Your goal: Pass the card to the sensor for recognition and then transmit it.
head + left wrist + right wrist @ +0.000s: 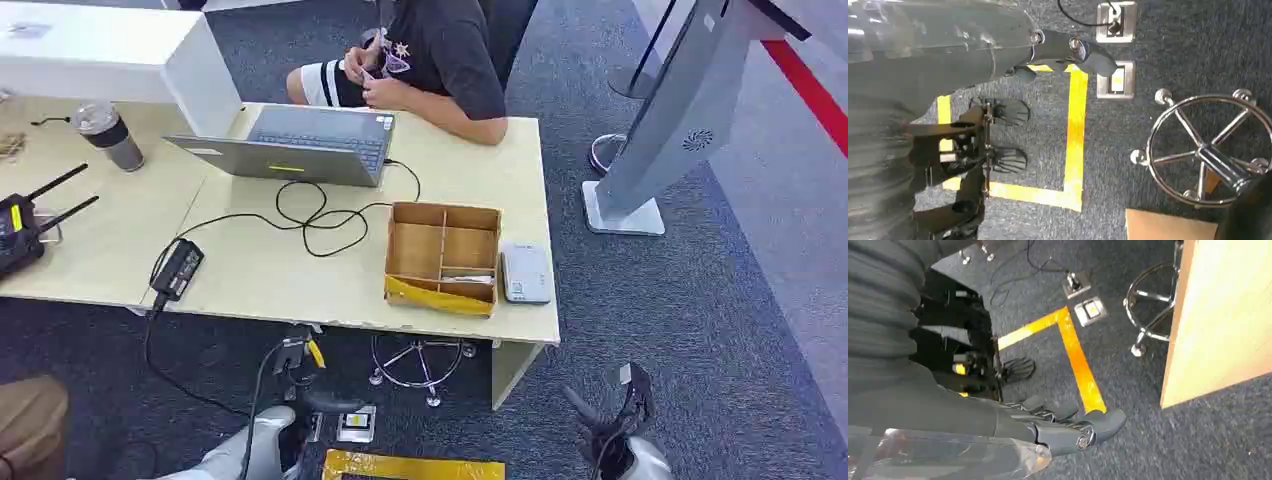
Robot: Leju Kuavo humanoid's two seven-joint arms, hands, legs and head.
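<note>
Both arms hang below the near table edge. Your left hand [1058,55] and right hand [1073,427] hold nothing, fingers loosely apart. Cards sit in the box [443,258], near compartment, just left of the sensor [525,272], handy for scanning.

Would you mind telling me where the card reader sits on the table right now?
In the head view, the card reader lies flat near the table's front right corner, just right of the cardboard divider box.

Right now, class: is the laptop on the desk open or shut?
Open. The laptop shows its keyboard, and its lid stands raised on the near side, its back toward me.
</note>
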